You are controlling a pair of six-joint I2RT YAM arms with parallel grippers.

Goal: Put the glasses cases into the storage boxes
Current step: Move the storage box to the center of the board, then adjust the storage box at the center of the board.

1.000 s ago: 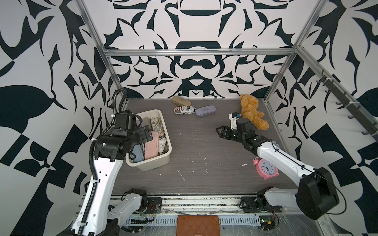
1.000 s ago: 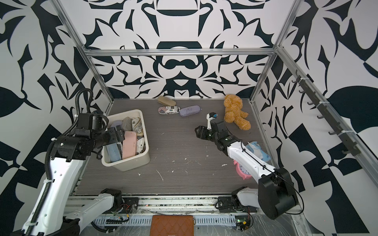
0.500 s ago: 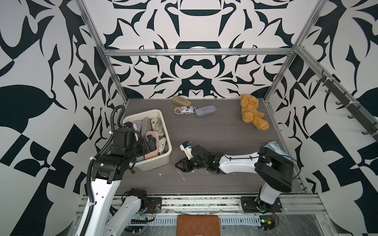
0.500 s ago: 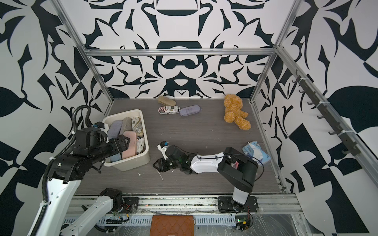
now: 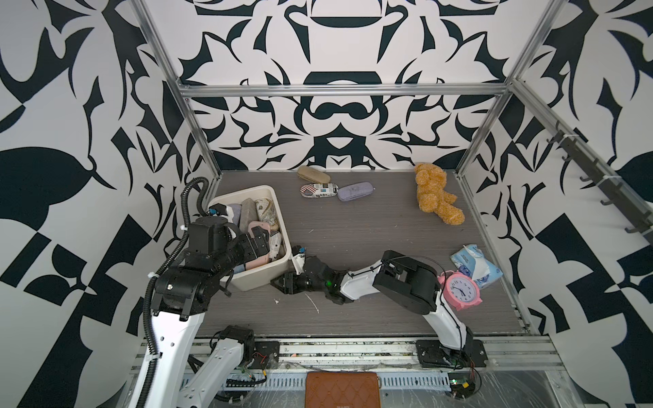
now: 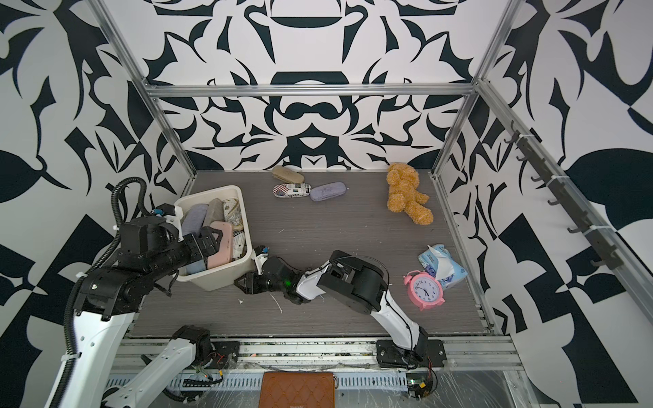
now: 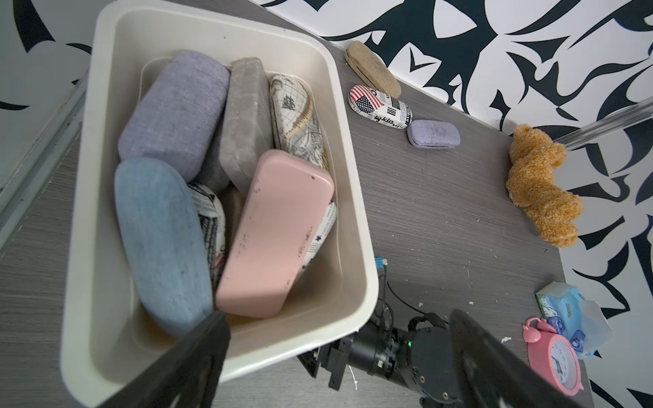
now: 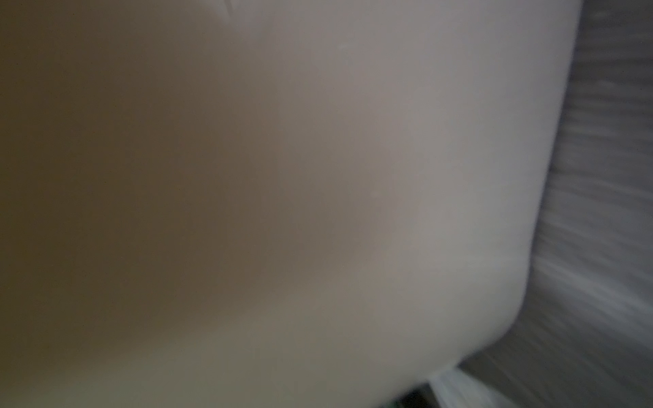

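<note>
Two arms crowd the near left of the counter (image 5: 371, 226). The left jaws hang spread wide and empty over the near end of the storage box (image 5: 263, 273), well above the pink case (image 7: 275, 233). The right jaws sit low on the counter just beside the box's near right corner. They are part open, and contact with the wall is unclear: the right wrist view shows only blurred box wall.

The box holds the pink case, a blue case (image 7: 159, 240), and lilac, grey and print ones, piled close to the rim.

Well beyond, by the far wall, three glasses cases lie outside the box: tan case (image 5: 313, 173), flag-print case (image 5: 318, 190) just in front of it, loose lilac case (image 5: 355, 191) at the print one's end.

Judgement: between placings, three cases to go. The next move calls for a long reach to the far trio, jaws across a case's short width. The loose lilac case looks most exposed.
</note>
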